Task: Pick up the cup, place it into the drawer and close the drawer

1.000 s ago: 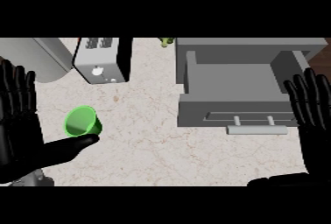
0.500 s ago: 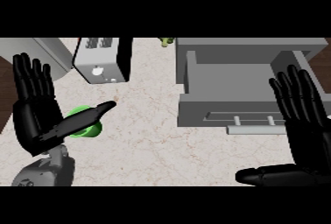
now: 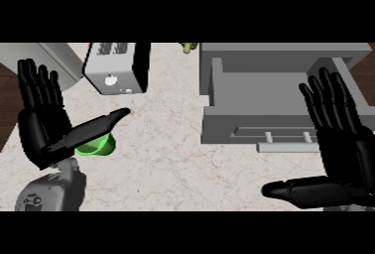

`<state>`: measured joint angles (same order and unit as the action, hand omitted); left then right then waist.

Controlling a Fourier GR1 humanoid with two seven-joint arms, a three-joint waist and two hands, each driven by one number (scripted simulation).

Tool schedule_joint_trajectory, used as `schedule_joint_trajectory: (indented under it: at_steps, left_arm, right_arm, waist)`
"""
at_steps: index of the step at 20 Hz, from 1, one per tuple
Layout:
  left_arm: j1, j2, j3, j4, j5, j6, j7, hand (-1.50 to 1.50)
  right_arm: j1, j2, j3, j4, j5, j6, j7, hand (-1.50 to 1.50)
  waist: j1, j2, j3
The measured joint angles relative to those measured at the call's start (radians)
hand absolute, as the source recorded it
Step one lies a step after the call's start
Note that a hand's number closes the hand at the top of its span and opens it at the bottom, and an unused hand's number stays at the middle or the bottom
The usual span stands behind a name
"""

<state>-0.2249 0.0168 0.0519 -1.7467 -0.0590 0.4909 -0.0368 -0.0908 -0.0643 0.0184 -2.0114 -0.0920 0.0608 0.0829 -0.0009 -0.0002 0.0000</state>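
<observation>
The green cup (image 3: 97, 145) stands on the counter (image 3: 168, 163), well apart from the open drawer (image 3: 275, 106) and partly hidden under the thumb of the left robot hand (image 3: 45, 126). That hand is spread, fingers straight and pointing up, thumb reaching across the cup's rim; nothing is yet enclosed. Risk: closing from this offset could tip the cup or push it aside rather than grasp it. The right robot hand (image 3: 343, 149) rests open at the view's right, fingers up.
</observation>
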Motion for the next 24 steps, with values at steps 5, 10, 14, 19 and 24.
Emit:
schedule_joint_trajectory:
  at_steps: [5,10,14,19,24]
  left_arm:
    - [0.0,-0.01,-0.009,0.032,-0.002,0.029,-0.011,-1.5]
    - [0.042,-0.008,0.001,0.041,0.017,0.037,-0.023,-1.5]
    - [0.086,-0.009,-0.009,0.047,0.032,0.048,-0.028,-1.5]
    - [0.14,-0.01,0.002,0.102,0.076,0.055,-0.093,-1.5]
    - [0.184,-0.012,0.019,0.157,0.115,0.055,-0.174,-1.5]
  right_arm:
    - [-0.005,-0.004,-0.008,-0.013,-0.003,0.006,0.018,-1.5]
    - [0.014,0.005,-0.007,-0.032,0.003,0.003,0.015,-1.5]
    - [0.017,-0.005,-0.02,-0.052,-0.012,0.013,0.033,-1.5]
    - [0.009,-0.007,-0.025,-0.056,-0.011,0.013,0.045,-1.5]
    - [-0.001,-0.018,-0.051,-0.037,-0.031,0.03,0.039,-1.5]
  waist:
    - [0.0,0.0,0.0]
    - [0.0,0.0,0.0]
    - [0.0,0.0,0.0]
    - [0.001,0.0,0.0]
    - [0.001,0.0,0.0]
